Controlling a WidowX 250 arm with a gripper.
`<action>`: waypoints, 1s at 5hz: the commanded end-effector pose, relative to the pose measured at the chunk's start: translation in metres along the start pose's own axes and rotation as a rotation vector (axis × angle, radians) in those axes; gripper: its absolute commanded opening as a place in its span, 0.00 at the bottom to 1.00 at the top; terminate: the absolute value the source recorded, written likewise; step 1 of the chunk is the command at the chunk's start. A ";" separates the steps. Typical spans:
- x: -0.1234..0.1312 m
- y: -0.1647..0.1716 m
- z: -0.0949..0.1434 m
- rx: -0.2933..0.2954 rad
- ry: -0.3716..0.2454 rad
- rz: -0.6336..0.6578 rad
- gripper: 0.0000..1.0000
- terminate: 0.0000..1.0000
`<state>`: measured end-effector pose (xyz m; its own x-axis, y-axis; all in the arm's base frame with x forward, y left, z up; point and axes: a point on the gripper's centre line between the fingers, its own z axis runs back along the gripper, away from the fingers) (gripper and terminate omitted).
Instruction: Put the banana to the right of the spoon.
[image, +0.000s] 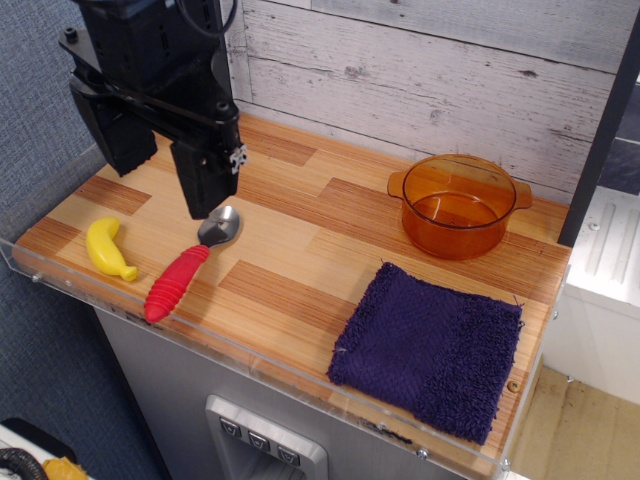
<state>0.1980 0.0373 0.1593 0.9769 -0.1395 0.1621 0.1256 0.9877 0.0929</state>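
1. The gripper (165, 170) hangs in the upper left of the frame, its top cut off by the frame edge. Two dark fingers (205, 178) point down with a wide gap between them, holding nothing.
2. The right finger's tip sits just above the bowl of the spoon (182, 272); whether it touches cannot be told from this angle.
3. The spoon lies at lower left, silver bowl up and right, red ribbed handle running down and left toward the table's front edge.
4. The banana (108, 249) lies near the left end of the table (300, 250), left of the spoon and apart from it.
5. An orange pot (458, 205) stands at upper right, near the plank wall.
6. A purple cloth (430, 350) lies flat at lower right.
7. At the frame's bottom left corner a dark and yellow item is cut off and unreadable.
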 end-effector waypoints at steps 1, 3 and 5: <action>0.000 0.000 0.000 0.000 0.000 0.000 1.00 0.00; 0.016 0.047 -0.033 -0.011 0.107 0.199 1.00 0.00; 0.021 0.095 -0.077 0.103 0.186 0.414 1.00 0.00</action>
<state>0.2428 0.1293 0.0817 0.9559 0.2929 -0.0204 -0.2866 0.9461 0.1505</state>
